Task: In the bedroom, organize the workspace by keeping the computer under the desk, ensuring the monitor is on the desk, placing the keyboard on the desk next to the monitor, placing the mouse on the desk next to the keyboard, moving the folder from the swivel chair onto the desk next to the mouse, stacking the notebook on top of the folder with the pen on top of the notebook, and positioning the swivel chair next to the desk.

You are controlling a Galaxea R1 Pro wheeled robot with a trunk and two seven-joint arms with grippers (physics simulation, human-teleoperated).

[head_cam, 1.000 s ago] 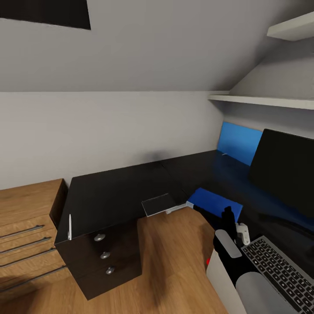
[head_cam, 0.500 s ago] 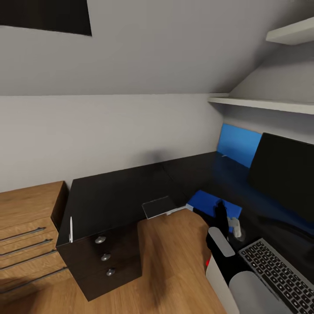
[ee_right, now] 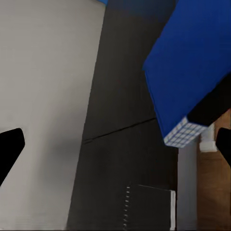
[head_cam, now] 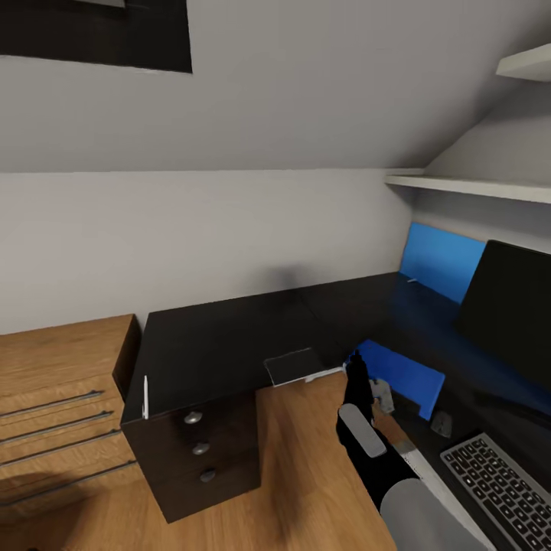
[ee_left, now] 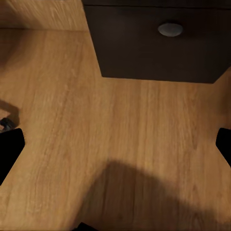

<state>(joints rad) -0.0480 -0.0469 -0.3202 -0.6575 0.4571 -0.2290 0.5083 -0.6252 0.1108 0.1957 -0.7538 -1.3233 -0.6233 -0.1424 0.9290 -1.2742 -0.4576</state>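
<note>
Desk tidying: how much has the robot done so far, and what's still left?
Done, it seems: the monitor, keyboard, what looks like the mouse and blue folder all sit on the desk. In hand: nothing; the right pincer, jaws apart, hovers beside the folder. Left: the notebook lies beside the folder, not on it, and the pen is at the desk's far end.

The head camera has been turned, so the whole scene is displaced toward the right of the head view. The right gripper (head_cam: 358, 376) has been advanced from beside the keyboard (head_cam: 501, 484) to the near edge of the folder (head_cam: 403, 373), close to the notebook (head_cam: 291, 365). A small dark mouse (head_cam: 441, 422), previously hidden behind the arm, is now exposed on the surface (head_cam: 222, 344).
</note>
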